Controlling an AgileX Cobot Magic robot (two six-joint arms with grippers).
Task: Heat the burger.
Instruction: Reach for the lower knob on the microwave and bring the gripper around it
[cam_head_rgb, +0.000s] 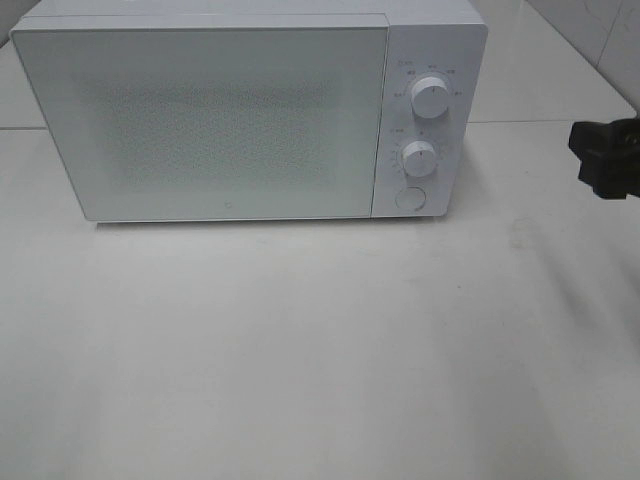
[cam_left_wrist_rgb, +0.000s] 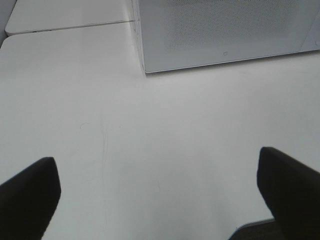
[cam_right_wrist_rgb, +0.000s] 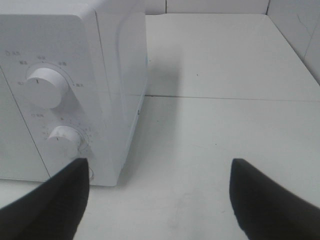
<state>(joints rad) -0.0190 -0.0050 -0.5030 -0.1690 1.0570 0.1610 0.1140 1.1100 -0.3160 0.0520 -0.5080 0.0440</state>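
Note:
The burger is out of view in every frame. A white microwave (cam_head_rgb: 250, 115) stands at the back of the table with its door (cam_head_rgb: 205, 120) shut. Its control panel carries two round knobs (cam_head_rgb: 430, 98) and a round button (cam_head_rgb: 409, 198) below them. My right gripper (cam_head_rgb: 605, 160) shows as a dark shape at the right edge of the exterior view, to the right of the microwave. In the right wrist view its black fingers (cam_right_wrist_rgb: 55, 205) stand wide apart and empty, facing the microwave's right front corner (cam_right_wrist_rgb: 107, 100). My left gripper (cam_left_wrist_rgb: 160, 197) is open and empty above bare table, short of the microwave's lower left corner (cam_left_wrist_rgb: 146, 70).
The white table (cam_head_rgb: 320, 350) spreads in front of the microwave. A seam (cam_right_wrist_rgb: 225, 97) between two tabletops runs to the right of the microwave. A tiled wall (cam_head_rgb: 600, 40) rises at the back right.

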